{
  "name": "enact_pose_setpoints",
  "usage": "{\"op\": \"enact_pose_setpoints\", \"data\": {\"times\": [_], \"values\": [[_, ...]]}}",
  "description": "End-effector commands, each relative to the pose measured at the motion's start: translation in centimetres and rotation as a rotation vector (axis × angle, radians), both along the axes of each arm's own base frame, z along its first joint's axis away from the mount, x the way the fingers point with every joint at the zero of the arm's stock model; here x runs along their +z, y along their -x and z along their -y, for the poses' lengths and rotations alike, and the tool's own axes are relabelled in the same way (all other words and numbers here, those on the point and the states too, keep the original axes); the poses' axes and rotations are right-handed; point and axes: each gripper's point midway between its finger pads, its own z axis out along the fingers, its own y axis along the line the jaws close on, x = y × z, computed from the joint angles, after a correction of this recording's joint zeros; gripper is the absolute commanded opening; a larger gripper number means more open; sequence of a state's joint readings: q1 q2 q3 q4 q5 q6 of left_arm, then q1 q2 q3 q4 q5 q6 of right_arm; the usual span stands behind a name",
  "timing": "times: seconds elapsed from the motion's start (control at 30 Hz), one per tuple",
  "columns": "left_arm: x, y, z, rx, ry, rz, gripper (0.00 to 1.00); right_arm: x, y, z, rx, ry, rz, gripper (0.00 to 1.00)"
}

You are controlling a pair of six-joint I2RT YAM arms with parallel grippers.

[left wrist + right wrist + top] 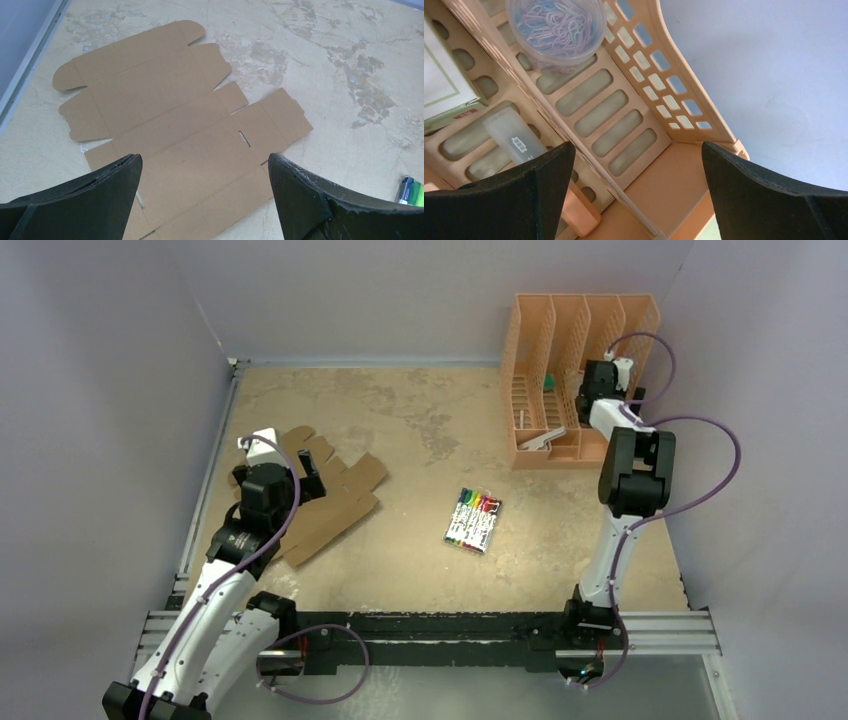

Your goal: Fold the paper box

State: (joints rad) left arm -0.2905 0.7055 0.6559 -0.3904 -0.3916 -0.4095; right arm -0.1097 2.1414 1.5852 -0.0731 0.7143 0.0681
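We record one flat die-cut sheet of plain brown cardboard (175, 125), unfolded, with every panel lying flat on the mottled beige tabletop (325, 60). It sits at an angle on the table's left side. We note scored crease lines, rounded tabs along its far edge, and a narrow slot in one panel.

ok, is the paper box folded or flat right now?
Flat. The paper box lies spread on the table, every flap and tab down, none raised.
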Motion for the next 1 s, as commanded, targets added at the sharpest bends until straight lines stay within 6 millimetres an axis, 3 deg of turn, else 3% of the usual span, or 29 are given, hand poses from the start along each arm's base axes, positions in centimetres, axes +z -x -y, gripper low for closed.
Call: {"op": "enact_pose_setpoints", "data": {"times": [0.0, 0.1, 0.23, 0.33, 0.47, 0.7, 0.97], "values": [[1.4, -0.3, 0.6, -0.016, 0.025, 0.035, 0.97, 5.0, 1.0, 3.2, -0.066, 0.056, 0.067, 0.99], [1.4, -0.4, 0.6, -0.017, 0.025, 0.037, 0.97, 7.6, 1.2, 2.9, -0.013, 0.084, 0.085, 0.99], [1.4, -0.4, 0.5, -0.015, 0.022, 0.035, 0.98, 10.3, 1.5, -0.4, 0.128, -0.013, 0.137, 0.99], [1.4, -0.4, 0.5, -0.013, 0.019, 0.03, 0.97, 12.2, 2.2, -4.4, 0.253, -0.088, 0.169, 0.99], [1.3, -0.4, 0.4, -0.009, 0.016, 0.025, 0.97, 14.1, 4.3, -11.8, 0.419, -0.196, 0.215, 0.99], [1.3, -0.5, 0.4, -0.005, 0.013, 0.024, 0.97, 11.9, 10.8, -25.7, 0.669, -0.509, 0.2, 0.99], [0.9, -0.6, 0.3, 0.001, 0.004, 0.002, 0.98, 6.8, 18.0, -36.7, 0.768, -0.804, 0.151, 0.99]]}}
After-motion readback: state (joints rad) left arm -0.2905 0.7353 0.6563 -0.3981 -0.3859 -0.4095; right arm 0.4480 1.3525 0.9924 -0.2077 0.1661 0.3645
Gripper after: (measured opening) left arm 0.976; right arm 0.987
